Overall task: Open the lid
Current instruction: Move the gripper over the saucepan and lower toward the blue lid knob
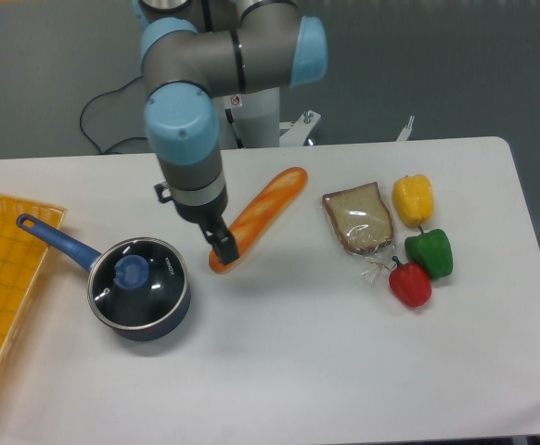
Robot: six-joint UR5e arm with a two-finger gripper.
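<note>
The lid (154, 295) is round clear glass with a thin metal rim and a blue centre knob (133, 272). It rests on a dark blue saucepan (166, 319) at the table's left, whose long handle (55, 238) points up-left. My gripper (224, 246) hangs to the right of the pan, over the lower end of a baguette (268, 204). It is well apart from the lid. Its dark fingers overlap from this angle, so any gap between them is hidden. Nothing shows in its grasp.
A bagged bread slice (358, 218) lies right of the baguette. Yellow (413, 197), green (430, 252) and red (410, 284) peppers sit further right. An orange mesh tray (1, 278) covers the left edge of the white table (307, 371).
</note>
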